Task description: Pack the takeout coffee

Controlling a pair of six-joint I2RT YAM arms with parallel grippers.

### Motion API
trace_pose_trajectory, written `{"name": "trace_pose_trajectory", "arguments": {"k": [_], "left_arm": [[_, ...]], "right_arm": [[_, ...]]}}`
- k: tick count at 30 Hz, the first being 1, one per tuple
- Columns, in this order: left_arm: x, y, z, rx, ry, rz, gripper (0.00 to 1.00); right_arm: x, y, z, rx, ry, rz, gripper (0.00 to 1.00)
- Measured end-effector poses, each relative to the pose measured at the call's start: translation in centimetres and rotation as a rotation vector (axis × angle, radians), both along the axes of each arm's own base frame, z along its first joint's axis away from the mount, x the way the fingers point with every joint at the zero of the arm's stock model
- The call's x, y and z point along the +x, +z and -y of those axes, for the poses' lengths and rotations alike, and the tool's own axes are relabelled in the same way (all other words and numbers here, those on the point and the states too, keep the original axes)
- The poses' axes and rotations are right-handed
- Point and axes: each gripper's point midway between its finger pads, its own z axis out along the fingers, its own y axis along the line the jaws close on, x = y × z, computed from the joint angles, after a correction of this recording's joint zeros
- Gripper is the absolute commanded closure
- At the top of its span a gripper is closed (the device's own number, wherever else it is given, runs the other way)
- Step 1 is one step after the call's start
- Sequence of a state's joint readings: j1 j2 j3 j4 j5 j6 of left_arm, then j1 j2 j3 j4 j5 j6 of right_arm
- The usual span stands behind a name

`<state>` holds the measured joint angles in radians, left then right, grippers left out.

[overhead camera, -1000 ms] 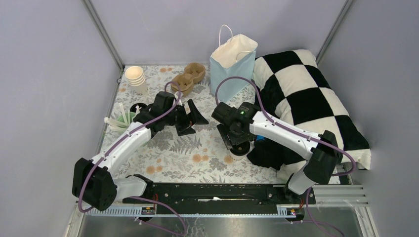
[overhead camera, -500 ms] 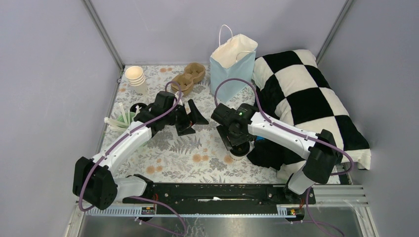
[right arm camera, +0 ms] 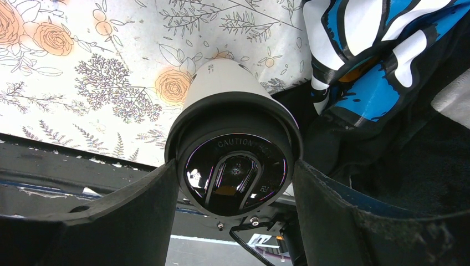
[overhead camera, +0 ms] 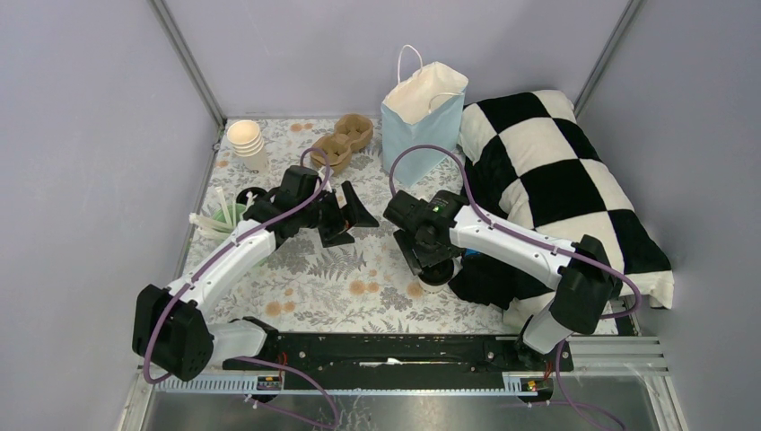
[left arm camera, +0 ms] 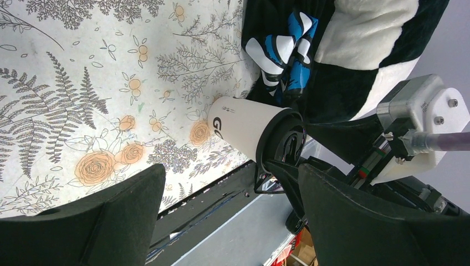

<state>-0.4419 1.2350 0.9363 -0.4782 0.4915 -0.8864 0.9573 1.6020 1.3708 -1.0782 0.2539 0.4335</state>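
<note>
Most of cup (overhead camera: pixel 434 280) under right claw (overhead camera: pixel 436 267)

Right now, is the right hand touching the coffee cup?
Touching. The right wrist view shows the right hand with fingers against the black lid of the coffee cup, both sides, no gap.

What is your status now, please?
Left end effector open, empty. Right end effector around coffee cup, cup standing on table. Checkered pillow close beside cup; blue bag open at back.

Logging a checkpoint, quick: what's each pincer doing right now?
Left pincer: open, holding nothing.
Right pincer: around the lidded coffee cup.
</note>
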Motion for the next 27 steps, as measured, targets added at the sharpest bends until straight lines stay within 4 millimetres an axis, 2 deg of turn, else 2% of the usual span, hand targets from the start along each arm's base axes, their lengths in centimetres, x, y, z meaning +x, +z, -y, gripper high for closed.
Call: {"name": "trace_pose_trajectory", "arguments": {"k": [9, 10, 14, 18, 19, 22, 24, 27], "left_arm": [[0.0, -0.2, 0.0, 0.003, -0.004, -0.004, 0.01], [0.0, -0.2, 0.0, 0.002, -0.005, -0.004, 0.02], [-0.2, -0.1, 0.2, -0.006, -0.016, -0.010, 0.04], [-1.0, -0.2, 1.3, -0.024, -0.067, -0.031, 0.12], [-1.3, -0.2, 2.0, -0.035, -0.091, -0.039, 0.16], [-2.9, -0.4, 4.5, -0.066, -0.182, -0.065, 0.25], [-4.1, -0.8, 6.2, -0.077, -0.240, -0.088, 0.34], [-5.6, -1.4, 7.8, -0.081, -0.299, -0.123, 0.49]], "right_arm": [[-0.1, 0.0, 0.1, -0.004, 0.000, -0.003, 0.07], [-0.2, 0.1, 0.2, -0.009, -0.001, -0.006, 0.02], [-0.3, 1.1, 0.3, 0.004, -0.003, -0.003, 0.01], [-0.2, 3.5, 0.7, 0.134, -0.037, 0.009, 0.07], [0.0, 4.0, 1.4, 0.183, -0.065, 0.012, 0.09], [0.8, 5.3, 4.5, 0.364, -0.198, 0.037, 0.28], [0.9, 6.0, 6.6, 0.472, -0.286, 0.057, 0.35], [0.5, 5.0, 8.0, 0.574, -0.356, 0.046, 0.41]]}}
